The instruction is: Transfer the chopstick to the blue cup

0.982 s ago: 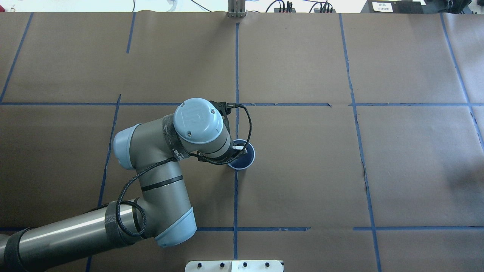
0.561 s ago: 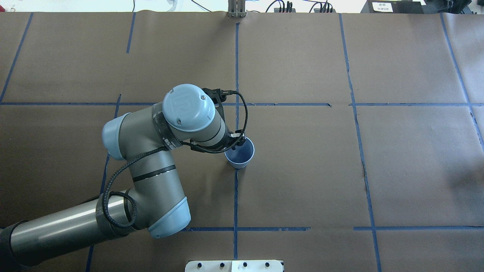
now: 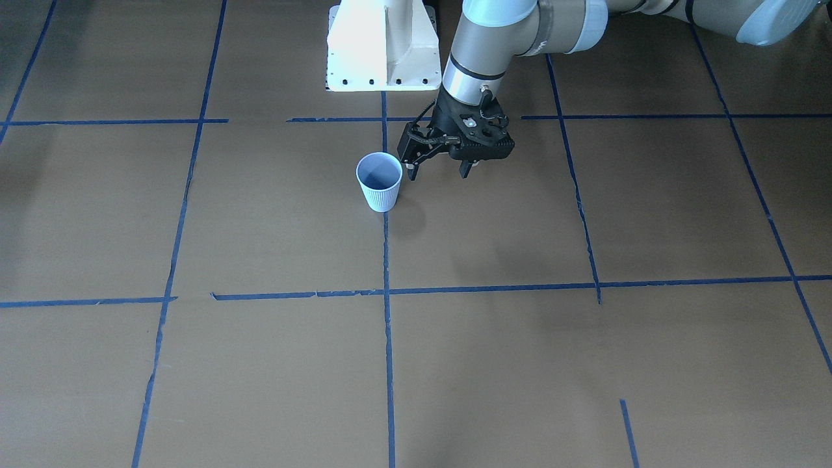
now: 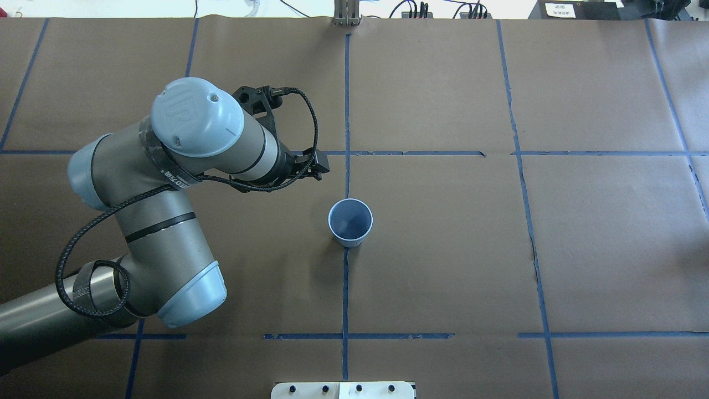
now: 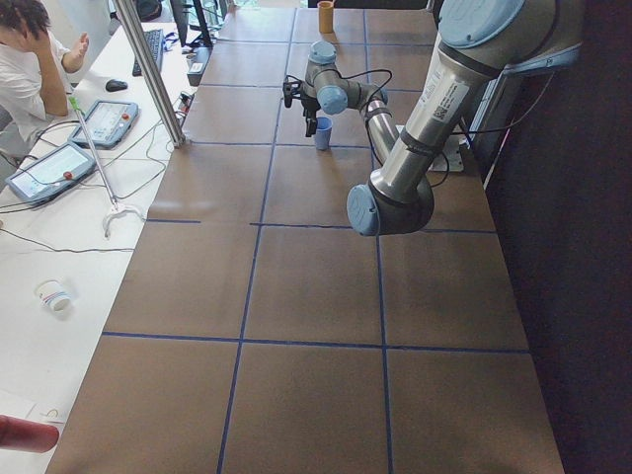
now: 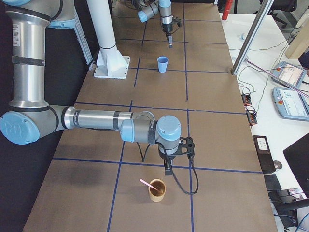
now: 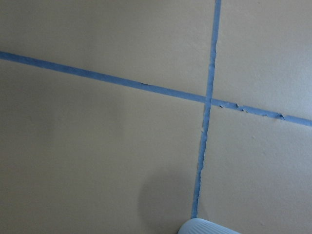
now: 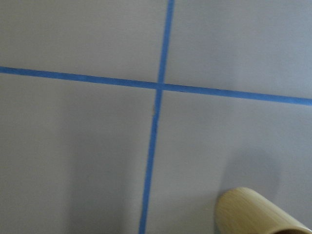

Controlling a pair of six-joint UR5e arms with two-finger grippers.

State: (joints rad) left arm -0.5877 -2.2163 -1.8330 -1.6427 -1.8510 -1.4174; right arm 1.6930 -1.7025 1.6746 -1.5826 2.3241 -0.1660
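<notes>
Well, the chopstick (image 6: 146, 182) leans in a tan cup (image 6: 157, 190), well apart from the blue cup (image 3: 379, 183). It looks light, stiff and likely slick, so it is best pinched above the rim. The left gripper (image 3: 439, 170) hangs spread and empty; the right gripper (image 6: 167, 168) is empty too, but whether it is spread, I cannot tell.

The overhead camera looked down from behind the robot (image 4: 160, 233); the front camera faced it steeply across the table (image 3: 585, 364). Side cameras looked along the table from each end. Wrist cameras sat close to the table, the left catching the blue cup (image 7: 207, 227) and the right the tan cup (image 8: 258, 214), each near 5 o'clock. All four fixed views shared the blue cup
</notes>
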